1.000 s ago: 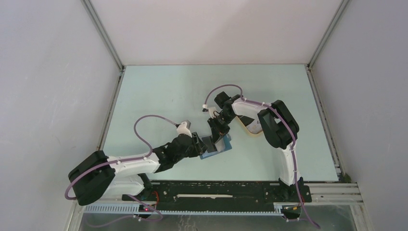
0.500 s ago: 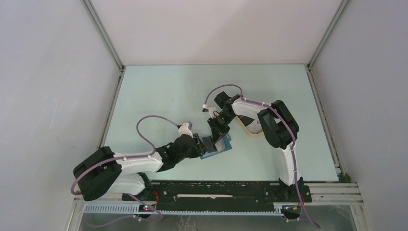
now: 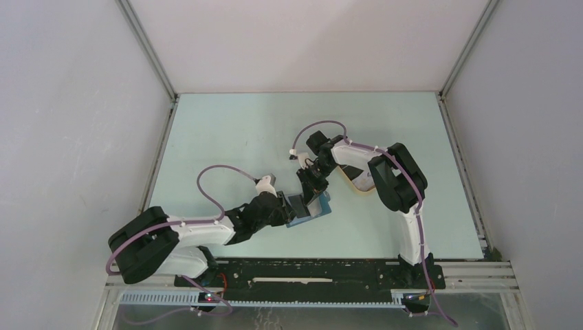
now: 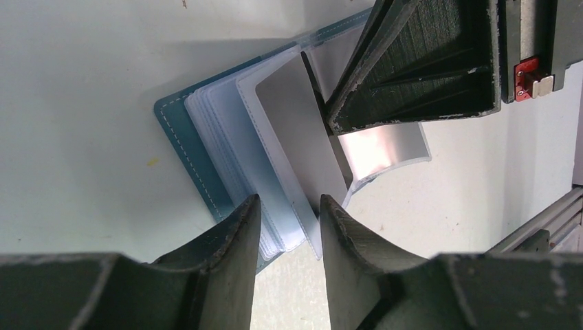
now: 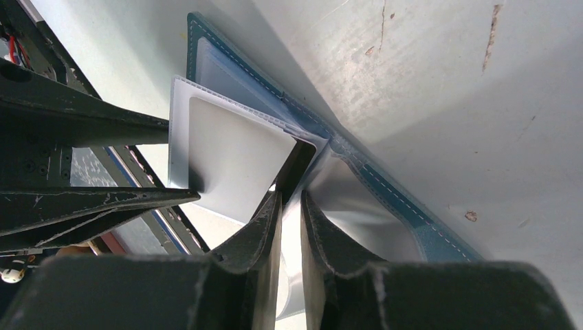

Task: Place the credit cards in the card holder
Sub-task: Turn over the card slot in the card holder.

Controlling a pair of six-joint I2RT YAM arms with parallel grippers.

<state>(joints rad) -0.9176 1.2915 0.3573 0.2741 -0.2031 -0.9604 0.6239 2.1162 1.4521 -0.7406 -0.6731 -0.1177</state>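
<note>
Wallet [image 4: 180, 134]: open on table [image 3: 227, 130], sleeves [image 4: 230, 130] fanned.
Card [image 5: 291, 289]: pale, at the wallet's sleeve mouth, clenched in right gripper [image 5: 290, 199].
Left gripper [image 4: 287, 206]: straddles the wallet's sleeves; grasping or loose, cannot tell.

No text, label, brand or number is readable on anything here.

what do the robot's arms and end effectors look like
The left arm and right arm both have white links with bulky black joint housings. A thin purple cable loops along each. The left end effector and right end effector have dark, tapering fingers with scuffed edges. A small red part sits on the right one's body.
</note>
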